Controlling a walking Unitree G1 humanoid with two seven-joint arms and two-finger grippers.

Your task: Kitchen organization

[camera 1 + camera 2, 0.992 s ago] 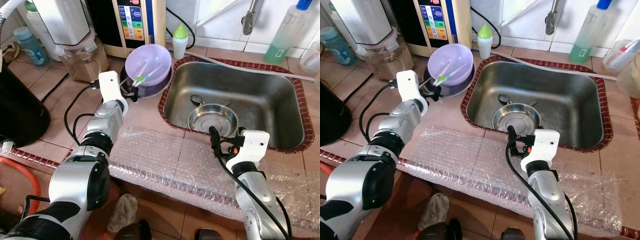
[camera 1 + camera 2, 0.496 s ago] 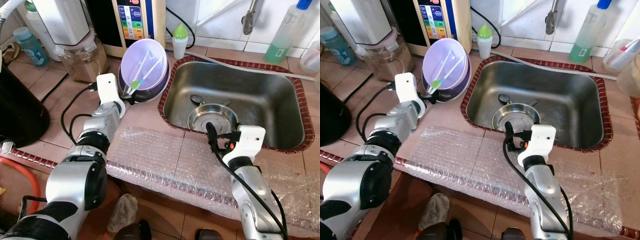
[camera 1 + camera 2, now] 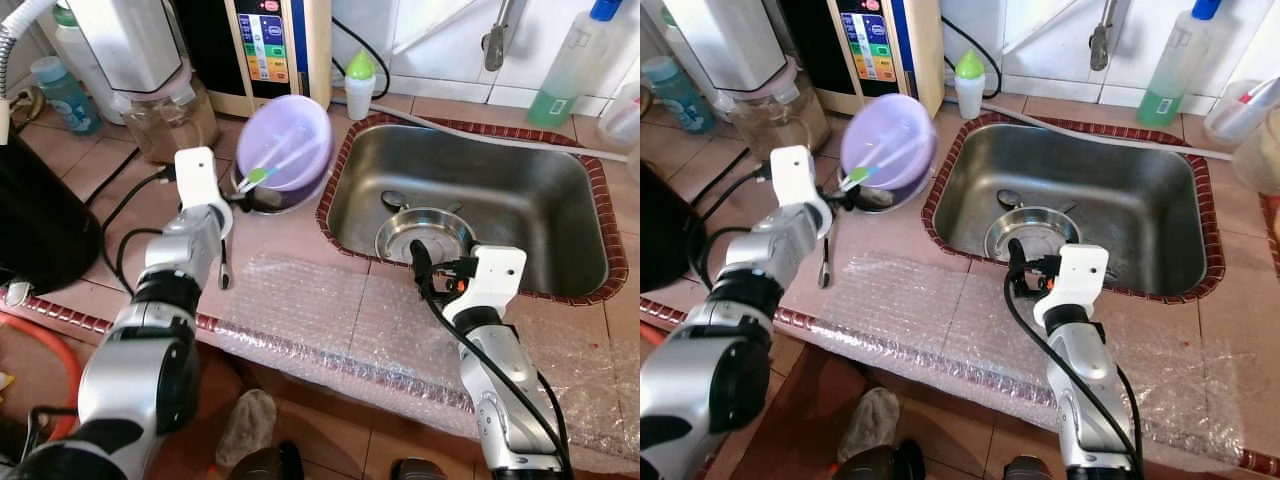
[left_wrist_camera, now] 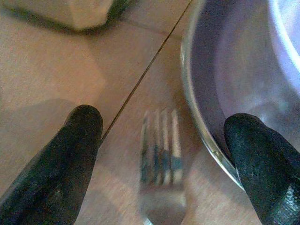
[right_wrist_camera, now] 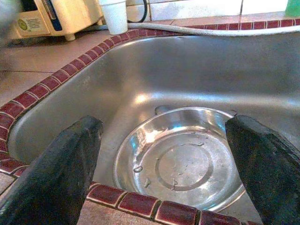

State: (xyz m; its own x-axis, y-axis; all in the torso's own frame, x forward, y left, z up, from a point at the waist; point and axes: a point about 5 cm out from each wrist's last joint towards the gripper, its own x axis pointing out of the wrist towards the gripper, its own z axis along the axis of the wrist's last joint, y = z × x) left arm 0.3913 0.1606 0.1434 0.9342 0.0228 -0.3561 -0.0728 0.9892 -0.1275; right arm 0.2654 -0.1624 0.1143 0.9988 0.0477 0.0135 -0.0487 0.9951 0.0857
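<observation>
A purple bowl (image 3: 285, 140) with green-and-white utensils in it sits tilted and blurred on a steel bowl (image 3: 872, 197) left of the sink (image 3: 560, 160). My left gripper (image 3: 234, 196) is open just in front of that steel bowl's rim (image 4: 206, 140). A metal fork (image 4: 161, 136) lies on the tile between its fingers and trails back along the counter (image 3: 825, 262). My right gripper (image 5: 164, 129) is open at the sink's front edge, above a round steel dish (image 3: 425, 230) in the basin. A spoon (image 3: 393, 198) lies behind the dish.
Bubble wrap (image 3: 330, 310) covers the counter's front strip. A water purifier (image 3: 270, 40), a blender jar (image 3: 165, 110) and a green-capped bottle (image 3: 359, 85) stand at the back. A soap bottle (image 3: 565, 70) stands at the back right, a black appliance (image 3: 35, 220) at the far left.
The purple bowl tipped up on edge, then dropped back to a slant. My left arm drew back to the left, and a fork now lies on the counter. The right arm barely shifted.
</observation>
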